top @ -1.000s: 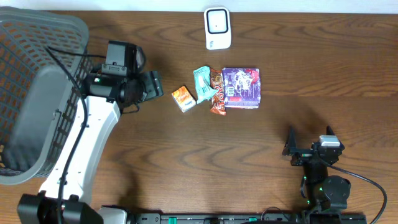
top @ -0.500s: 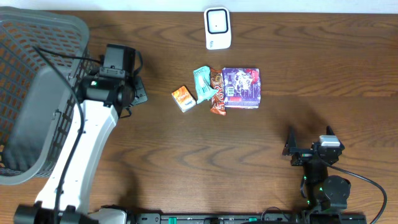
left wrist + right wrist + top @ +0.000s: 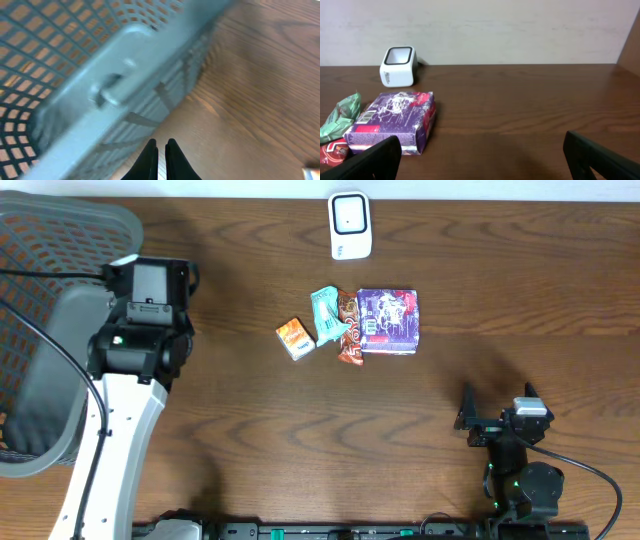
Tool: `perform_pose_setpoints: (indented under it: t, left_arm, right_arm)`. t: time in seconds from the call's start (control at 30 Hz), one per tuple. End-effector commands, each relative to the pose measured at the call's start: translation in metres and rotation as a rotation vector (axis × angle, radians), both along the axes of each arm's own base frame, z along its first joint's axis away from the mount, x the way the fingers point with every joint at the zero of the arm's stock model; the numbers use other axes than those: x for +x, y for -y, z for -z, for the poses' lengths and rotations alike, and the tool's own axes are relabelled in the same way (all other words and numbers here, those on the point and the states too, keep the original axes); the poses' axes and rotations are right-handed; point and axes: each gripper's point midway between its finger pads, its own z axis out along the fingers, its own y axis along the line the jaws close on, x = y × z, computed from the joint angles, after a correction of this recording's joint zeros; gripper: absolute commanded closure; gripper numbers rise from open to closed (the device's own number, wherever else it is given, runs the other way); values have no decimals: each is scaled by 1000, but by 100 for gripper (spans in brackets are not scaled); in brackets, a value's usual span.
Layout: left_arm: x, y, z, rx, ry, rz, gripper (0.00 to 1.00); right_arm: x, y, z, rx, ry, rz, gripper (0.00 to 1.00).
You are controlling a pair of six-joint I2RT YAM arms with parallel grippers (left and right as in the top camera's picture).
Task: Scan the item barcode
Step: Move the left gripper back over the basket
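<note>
1. Basket [image 3: 30,240]: grey plastic mesh, at the table's far left edge; its wall filled most of the left wrist view.
2. Left gripper [image 3: 160,156]: beside the basket wall, above bare wood, fingers pressed together with nothing between them.
3. Table [image 3: 300,440]: dark brown wood with a strong grain.
4. Orange packet [image 3: 295,338]: near centre, leftmost of the goods.
5. Teal pouch [image 3: 325,313]: just right of the packet, overlapping the red wrapper [image 3: 349,332].
6. Purple box [image 3: 389,321]: lay flat, touching the wrapper's right side.
7. Scanner [image 3: 350,225]: white, at the far edge, apart from the goods.
8. Right gripper [image 3: 497,402]: near edge, right side, fingers spread wide, holding nothing.
9. Wall [image 3: 495,25]: pale and plain, behind the table.
</note>
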Motion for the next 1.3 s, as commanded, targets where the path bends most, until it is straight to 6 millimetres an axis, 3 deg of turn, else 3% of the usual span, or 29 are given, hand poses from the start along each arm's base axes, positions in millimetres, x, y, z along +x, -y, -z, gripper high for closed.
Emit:
perform_pose_setpoints:
  t: [0.0,0.17,0.43,0.6,0.73,0.9,1.03,1.27]
  left_arm:
    - [5,-19,-8,36,28,-62,92]
    - [18,-34,-4,25,62,-106,92]
    - [48,-57,23,47,39,-135,92]
    - [55,-51,21,52,55,-112,92]
    - [53,-35,0,49,112,-72,92]
    - [40,-8,-40,37,221,-2,92]
    - [16,4,-65,28,267,35,92]
    - [-46,-13,-71,-39,263,-97,92]
  right_arm:
    - [0,1,0,-14,0,2,1]
    - [0,1,0,-15,0,2,1]
    - [0,1,0,-15,0,2,1]
    - [0,1,0,-14,0,2,1]
    - [0,1,0,-14,0,2,1]
    - [0,1,0,-15,0,2,1]
    - [0,1,0,-15,0,2,1]
    - [0,1,0,-14,0,2,1]
